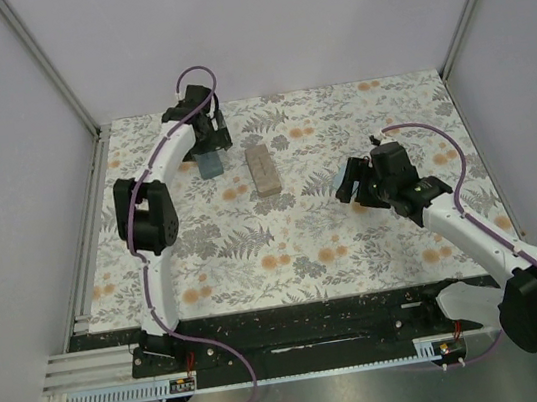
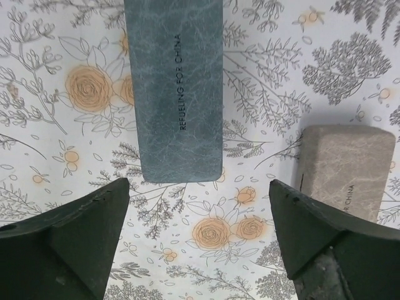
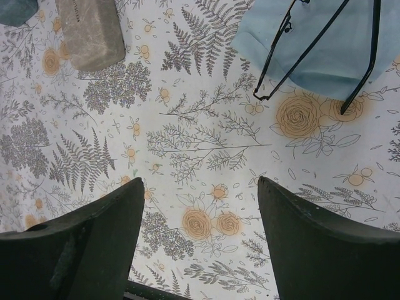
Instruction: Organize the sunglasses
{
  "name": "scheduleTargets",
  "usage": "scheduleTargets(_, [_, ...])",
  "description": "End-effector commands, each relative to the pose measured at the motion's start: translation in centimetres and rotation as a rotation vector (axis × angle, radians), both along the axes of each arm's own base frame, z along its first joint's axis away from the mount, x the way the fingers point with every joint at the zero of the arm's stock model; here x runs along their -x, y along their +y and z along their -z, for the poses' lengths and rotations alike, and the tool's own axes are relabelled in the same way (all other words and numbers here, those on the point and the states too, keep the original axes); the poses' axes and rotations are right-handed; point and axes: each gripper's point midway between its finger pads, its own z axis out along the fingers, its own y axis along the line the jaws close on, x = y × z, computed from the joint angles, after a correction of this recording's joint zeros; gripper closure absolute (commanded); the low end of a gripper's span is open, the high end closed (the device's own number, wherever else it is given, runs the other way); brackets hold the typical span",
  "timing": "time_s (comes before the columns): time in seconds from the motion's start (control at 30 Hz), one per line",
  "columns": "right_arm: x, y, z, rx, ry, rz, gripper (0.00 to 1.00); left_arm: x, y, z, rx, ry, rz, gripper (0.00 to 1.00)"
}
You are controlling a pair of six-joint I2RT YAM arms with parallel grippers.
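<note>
The sunglasses [image 3: 300, 53] show only in the right wrist view, at the top right. They have a thin black frame, and their slim arms are spread open on a light blue cloth [image 3: 331, 44]. My right gripper [image 3: 200, 187] is open and empty over bare tablecloth, short of the arm tips. In the top view it [image 1: 358, 188] hovers right of centre and hides the glasses. My left gripper [image 2: 200, 206] is open and empty, just short of the near end of a slate-blue case [image 2: 178, 87]. In the top view it [image 1: 206, 134] is left of centre.
A tan case [image 2: 347, 172] lies right of the slate-blue one, and shows in the top view [image 1: 264, 168] and the right wrist view [image 3: 90, 31]. The slate-blue case [image 1: 209, 162] lies beside it. A floral cloth [image 1: 296, 247] covers the table, with white walls around.
</note>
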Motion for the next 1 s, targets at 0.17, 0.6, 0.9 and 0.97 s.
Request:
scheduleTargets(0.17, [-0.3, 0.5, -0.7, -0.031, -0.016, -0.007, 0.19, -2.6, 1.5, 0.3, -0.097, -0.023, -0.029, 0.01])
scheduleTargets(0.6, [-0.5, 0.5, -1.3, -0.034, -0.031, -0.009, 0.2, -3.5, 2.6, 4.8, -0.097, 0.045, -0.038, 0.42])
scheduleTargets(0.9, [-0.4, 1.2, -1.0, -0.054, -0.01, -0.035, 0.21, -0.2, -3.1, -1.0, 0.236, -0.04, 0.089, 0.69])
scheduleTargets(0.97, [-0.2, 2.0, -1.2, -0.087, 0.003, -0.063, 0.2, 2.1, -6.4, -3.9, 0.385, -0.088, 0.177, 0.69])
